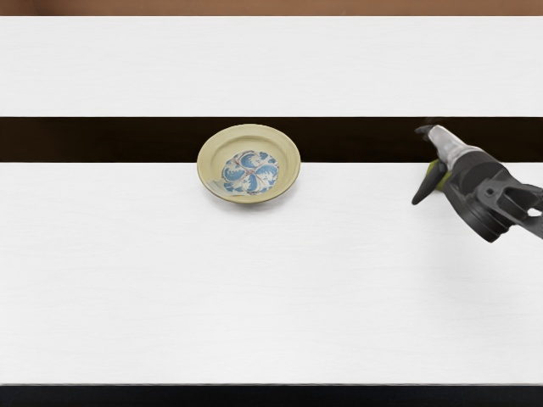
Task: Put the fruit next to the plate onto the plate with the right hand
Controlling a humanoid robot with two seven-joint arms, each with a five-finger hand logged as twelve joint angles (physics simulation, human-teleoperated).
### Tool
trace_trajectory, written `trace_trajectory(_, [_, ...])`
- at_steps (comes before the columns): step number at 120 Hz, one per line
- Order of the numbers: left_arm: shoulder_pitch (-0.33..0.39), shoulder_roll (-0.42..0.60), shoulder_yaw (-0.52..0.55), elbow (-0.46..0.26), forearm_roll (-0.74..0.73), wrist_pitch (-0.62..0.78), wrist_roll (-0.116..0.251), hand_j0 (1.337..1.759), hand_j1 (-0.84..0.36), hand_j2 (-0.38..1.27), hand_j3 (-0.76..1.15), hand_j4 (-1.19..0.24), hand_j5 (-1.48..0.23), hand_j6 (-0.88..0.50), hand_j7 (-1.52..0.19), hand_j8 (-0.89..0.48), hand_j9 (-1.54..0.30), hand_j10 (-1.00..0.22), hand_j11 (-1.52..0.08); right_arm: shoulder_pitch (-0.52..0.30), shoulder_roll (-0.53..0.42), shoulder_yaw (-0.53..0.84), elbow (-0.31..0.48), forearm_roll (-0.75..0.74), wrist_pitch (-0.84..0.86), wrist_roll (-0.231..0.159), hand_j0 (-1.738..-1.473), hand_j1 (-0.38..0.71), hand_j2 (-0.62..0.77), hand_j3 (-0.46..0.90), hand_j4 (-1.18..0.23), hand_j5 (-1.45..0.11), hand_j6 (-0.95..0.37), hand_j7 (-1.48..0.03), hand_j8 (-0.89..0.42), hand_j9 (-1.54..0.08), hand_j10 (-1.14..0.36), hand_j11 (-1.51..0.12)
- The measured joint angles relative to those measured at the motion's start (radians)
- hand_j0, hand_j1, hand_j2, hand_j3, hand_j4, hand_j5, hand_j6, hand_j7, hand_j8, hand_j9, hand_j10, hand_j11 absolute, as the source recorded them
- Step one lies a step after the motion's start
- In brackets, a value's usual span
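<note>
One hand only is in view, the right hand [450,159], well apart from the plate [209,151], out to its right. Its fingers are open at a small yellow-green thing, which I judge to be the fruit [438,173] (only a sliver shows). To carry it well, first close the fingers on it, travel left, and lower over the plate's painted middle before releasing. Which way the fruit points, and its long axis, I cannot tell.

The right hand [441,157], well right of the patterned plate [209,154] on the white bench [254,280], is open at a mostly hidden yellow-green fruit [438,173].
</note>
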Motion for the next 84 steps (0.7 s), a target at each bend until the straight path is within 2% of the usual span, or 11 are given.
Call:
trace_trajectory(19, [0.000, 0.000, 0.000, 0.000, 0.000, 0.000, 0.000, 1.658, 0.34, 0.00, 0.00, -0.01, -0.01, -0.01, -0.01, -0.01, -0.01, -0.01, -0.01, 0.005, -0.035, 0.007, -0.007, 0.002, 0.084, 0.000, -1.658, -0.12, -0.04, 0.00, -0.20, -0.25, -0.20, -0.25, -0.20, -0.25, -0.20, -0.25])
trace_trajectory(38, [0.000, 0.000, 0.000, 0.000, 0.000, 0.000, 0.000, 1.658, 0.34, 0.00, 0.00, -0.01, -0.01, -0.01, -0.01, -0.01, -0.01, -0.01, -0.01, 0.011, -0.049, 0.013, -0.022, 0.003, 0.104, 0.000, -1.658, -0.09, -0.04, 0.00, -0.22, -0.29, -0.23, -0.29, -0.23, -0.29, -0.23, -0.29])
trace_trajectory(61, [0.000, 0.000, 0.000, 0.000, 0.000, 0.000, 0.000, 1.658, 0.34, 0.00, 0.00, -0.01, -0.01, -0.01, -0.01, -0.01, -0.01, -0.01, -0.01, 0.009, -0.063, 0.012, -0.042, 0.035, 0.128, 0.000, -1.658, 0.02, -0.06, 0.00, -0.31, -0.40, -0.31, -0.40, -0.30, -0.40, -0.31, -0.40])
trace_trajectory(66, [0.000, 0.000, 0.000, 0.000, 0.000, 0.000, 0.001, 1.658, 0.34, 0.00, 0.00, -0.01, -0.01, -0.01, -0.01, -0.01, -0.01, -0.01, -0.01, 0.009, -0.066, 0.013, -0.045, 0.038, 0.145, 0.000, -1.658, 0.06, -0.06, 0.00, -0.36, -0.44, -0.35, -0.45, -0.27, -0.45, -0.31, -0.45])
trace_trajectory(73, [0.000, 0.000, 0.000, 0.000, 0.000, 0.000, 0.000, 1.658, 0.34, 0.00, 0.00, -0.01, -0.01, -0.01, -0.01, -0.01, -0.01, -0.01, -0.01, 0.011, -0.068, 0.015, -0.050, 0.053, 0.173, 0.000, -1.657, 0.13, -0.06, 0.00, -0.47, -0.48, -0.30, -0.53, -0.20, -0.51, -0.27, -0.52])
trace_trajectory(78, [0.000, 0.000, 0.000, 0.000, 0.000, 0.000, 0.000, 1.658, 0.34, 0.00, 0.00, -0.01, -0.01, -0.01, -0.01, -0.01, -0.01, -0.01, -0.01, 0.012, -0.069, 0.016, -0.053, 0.065, 0.186, 0.000, -1.656, 0.17, -0.06, 0.00, -0.52, -0.51, -0.29, -0.58, -0.21, -0.54, -0.28, -0.57])
trace_trajectory(84, [0.000, 0.000, 0.000, 0.000, 0.000, 0.000, 0.000, 1.658, 0.34, 0.00, 0.00, -0.01, -0.01, -0.01, -0.01, -0.01, -0.01, -0.01, -0.01, 0.012, -0.070, 0.016, -0.056, 0.078, 0.197, 0.000, -1.656, 0.21, -0.07, 0.00, -0.57, -0.55, -0.33, -0.63, -0.29, -0.59, -0.35, -0.62])
